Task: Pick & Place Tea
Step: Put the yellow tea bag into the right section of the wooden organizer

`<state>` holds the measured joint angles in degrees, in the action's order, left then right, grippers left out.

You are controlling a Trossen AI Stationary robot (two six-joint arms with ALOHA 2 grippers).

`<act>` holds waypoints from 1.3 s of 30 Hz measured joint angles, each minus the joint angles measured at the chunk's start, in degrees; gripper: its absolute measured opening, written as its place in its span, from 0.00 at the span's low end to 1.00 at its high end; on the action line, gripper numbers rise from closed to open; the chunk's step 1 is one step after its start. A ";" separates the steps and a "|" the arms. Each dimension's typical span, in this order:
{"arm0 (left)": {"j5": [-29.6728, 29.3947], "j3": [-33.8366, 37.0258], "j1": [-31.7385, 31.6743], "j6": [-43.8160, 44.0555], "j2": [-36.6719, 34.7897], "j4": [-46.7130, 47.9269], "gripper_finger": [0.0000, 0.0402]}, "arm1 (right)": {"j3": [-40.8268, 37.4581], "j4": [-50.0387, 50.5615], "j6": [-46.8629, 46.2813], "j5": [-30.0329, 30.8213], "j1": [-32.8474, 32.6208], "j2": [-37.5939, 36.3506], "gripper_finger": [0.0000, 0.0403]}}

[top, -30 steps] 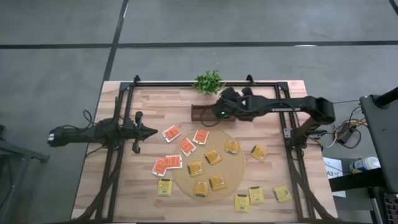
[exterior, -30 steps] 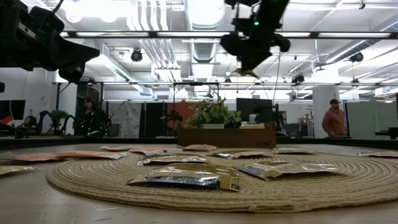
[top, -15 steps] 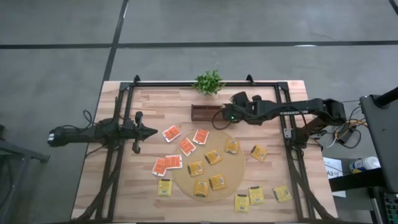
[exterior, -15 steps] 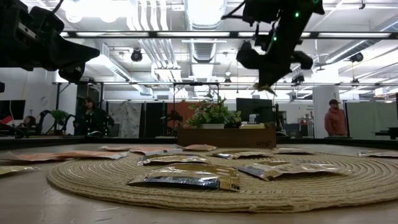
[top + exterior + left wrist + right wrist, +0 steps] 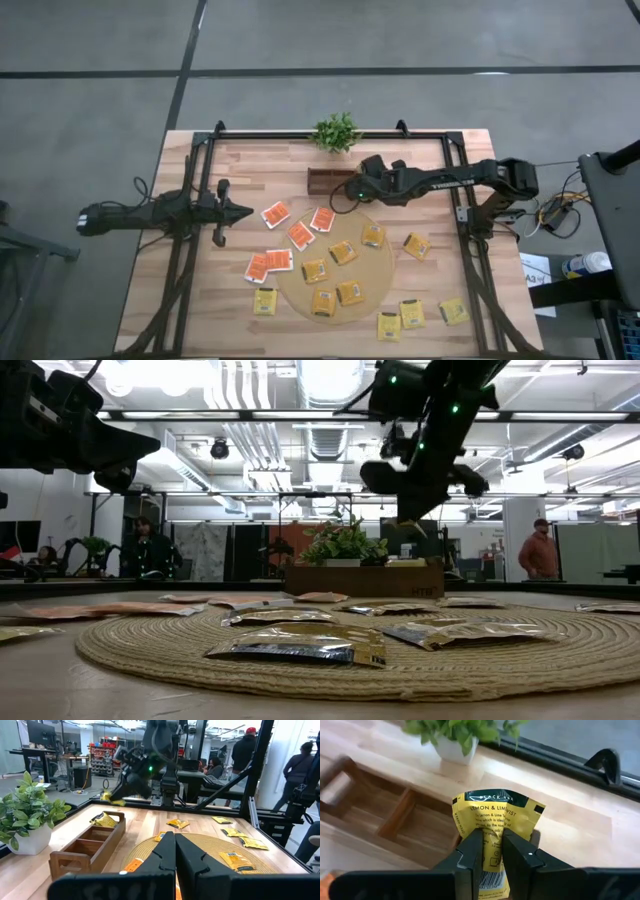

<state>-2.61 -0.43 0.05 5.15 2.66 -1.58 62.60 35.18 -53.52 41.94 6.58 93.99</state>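
Nearest the lower edge of the high view, yellow tea packets (image 5: 400,318) lie on the worktop (image 5: 220,320) and the round mat (image 5: 383,262); orange-red packets (image 5: 300,235) sit left of centre. At mid-left the left hand (image 5: 245,210) hangs clenched, empty. Farther up, the right hand (image 5: 490,851) grips a yellow packet (image 5: 495,820) above the wooden tray (image 5: 322,181), by the plant (image 5: 336,131).

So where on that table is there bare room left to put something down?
Bare wood shows along the table's far edge, right of the plant, and at the near left corner beside the yellow packet. The round mat and the strip of orange packets are crowded; the right gripper hangs over the wooden tray.
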 joint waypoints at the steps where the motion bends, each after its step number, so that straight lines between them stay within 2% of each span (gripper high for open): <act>1: 0.00 0.00 -0.02 0.00 0.00 0.02 0.00 | 0.13 0.01 -0.02 -0.11 0.01 0.70 0.16; 9: 0.00 0.00 -0.02 -0.02 0.00 0.02 0.00 | 0.37 -0.04 2.03 -0.43 0.05 4.25 0.16; 25: 0.00 0.01 -0.01 -0.01 0.00 0.04 0.00 | -0.43 0.03 4.72 2.62 1.14 4.35 0.16; 39: 0.00 0.01 -0.01 -0.01 0.02 0.04 0.00 | 1.45 0.01 7.21 1.66 2.85 8.57 0.16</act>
<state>-2.61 -0.42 0.04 5.13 2.68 -1.54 64.06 35.18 -46.30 43.60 9.43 102.56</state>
